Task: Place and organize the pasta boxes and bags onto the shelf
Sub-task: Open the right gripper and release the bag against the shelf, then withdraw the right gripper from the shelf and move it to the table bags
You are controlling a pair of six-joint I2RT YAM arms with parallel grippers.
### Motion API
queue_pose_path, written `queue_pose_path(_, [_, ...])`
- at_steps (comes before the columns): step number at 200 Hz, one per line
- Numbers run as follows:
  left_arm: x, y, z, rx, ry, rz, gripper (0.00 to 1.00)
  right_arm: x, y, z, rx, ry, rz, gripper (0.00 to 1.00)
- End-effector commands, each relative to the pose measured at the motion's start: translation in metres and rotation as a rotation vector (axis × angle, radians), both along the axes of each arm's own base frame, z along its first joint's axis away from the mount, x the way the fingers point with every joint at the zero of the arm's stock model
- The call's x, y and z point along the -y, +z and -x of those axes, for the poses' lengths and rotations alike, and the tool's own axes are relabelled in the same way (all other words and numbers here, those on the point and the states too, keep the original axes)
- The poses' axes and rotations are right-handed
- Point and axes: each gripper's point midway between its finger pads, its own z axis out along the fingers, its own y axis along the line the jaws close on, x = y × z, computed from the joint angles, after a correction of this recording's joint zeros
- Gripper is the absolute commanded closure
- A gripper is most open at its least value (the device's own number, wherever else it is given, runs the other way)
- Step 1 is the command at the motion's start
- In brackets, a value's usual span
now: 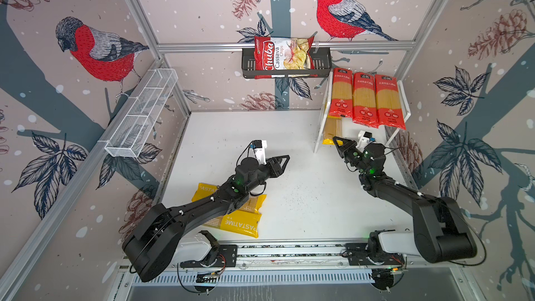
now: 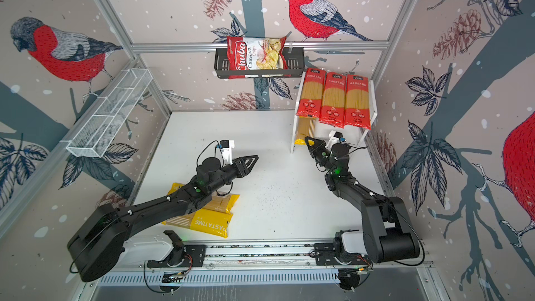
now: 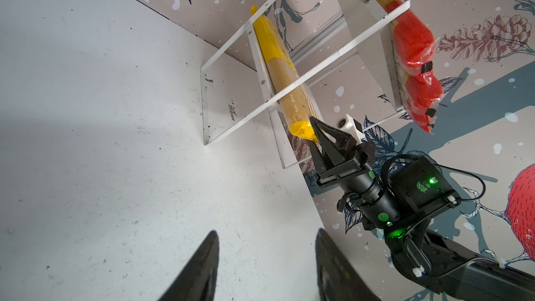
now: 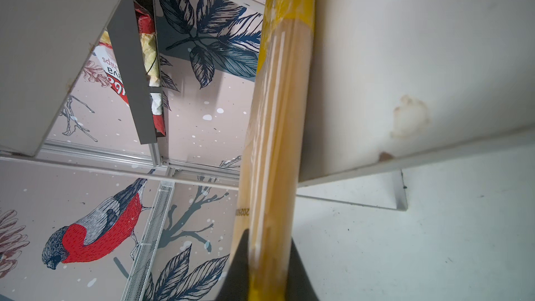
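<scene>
- Landmark: shelf, white, two tiers, standing at the far side of the worktop, on the right arm's side.
- Three red packets: on the shelf's top tier, lying flat, side by side and touching, with their near ends overhanging the front edge. They have red ends and a clear middle window showing pale spaghetti. They appear grouped by colour, which would leave the lower tier for the yellow ones.
- Yellow packet: beneath the top tier, close along the shelf's open side frame, with its near end past the shelf's front. It is long and slim, with yellow end caps and a straw-coloured middle. Going in lengthwise suits the low gap between tiers.
- Right gripper: at the shelf's front, clamped on that packet's protruding yellow end. Gripping the end probably keeps the arm outside the shelf.
- Left gripper: well away from the shelf, above bare worktop, jaws apart, holding nothing. It seems parked clear of the right arm.
- Two loose yellow packets: on the worktop well away from the shelf, under the left arm, one overlapping the other. One reads PASTATIME. Not yet shelved.
</scene>
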Motion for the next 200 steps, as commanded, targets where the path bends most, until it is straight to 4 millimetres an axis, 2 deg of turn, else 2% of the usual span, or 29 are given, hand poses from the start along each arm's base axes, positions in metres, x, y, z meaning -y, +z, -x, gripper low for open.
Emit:
queue_pose_path(1, [-0.002,0.003,0.000,0.016,0.005,-0.010,0.47,-0.005,0.012,-0.001,0.060,0.034,0.007,0.88])
queue_pose_path(13, [-0.004,0.002,0.001,0.015,0.012,-0.020,0.47,-0.004,0.012,-0.003,0.056,0.030,0.005,0.83])
queue_pose_path(38, [-0.009,0.003,0.002,0.021,0.024,-0.035,0.47,-0.004,0.012,0.002,0.051,0.037,-0.006,0.59])
queue_pose_path(54, [-0.013,0.002,0.003,0.022,0.036,-0.053,0.46,-0.003,0.012,0.009,0.046,0.036,0.005,0.50])
queue_pose_path(69, [-0.018,0.001,0.003,0.022,0.047,-0.070,0.46,0.000,0.009,0.018,0.031,0.030,0.027,0.45])
queue_pose_path(74, [-0.020,0.001,0.003,0.023,0.050,-0.070,0.46,0.000,0.003,0.020,0.013,0.030,0.034,0.43])
queue_pose_path(77, [-0.021,0.000,0.004,0.023,0.051,-0.074,0.46,0.000,0.009,0.024,0.029,0.029,0.032,0.43])
queue_pose_path(100, [-0.032,-0.007,0.007,0.014,0.072,-0.112,0.46,-0.005,-0.005,0.047,-0.004,0.047,0.028,0.41])
queue_pose_path(125, [-0.051,-0.024,0.015,-0.019,0.118,-0.179,0.46,-0.026,-0.018,0.075,-0.031,0.074,0.051,0.41])
queue_pose_path(142, [-0.073,-0.044,0.022,-0.054,0.177,-0.240,0.46,-0.044,-0.030,0.095,-0.057,0.095,0.071,0.41])
queue_pose_path(175, [-0.114,-0.073,0.037,-0.114,0.278,-0.329,0.46,-0.094,-0.057,0.134,-0.113,0.198,0.147,0.42])
queue_pose_path(200, [-0.138,-0.083,0.042,-0.149,0.338,-0.363,0.46,-0.137,-0.082,0.159,-0.169,0.321,0.228,0.45])
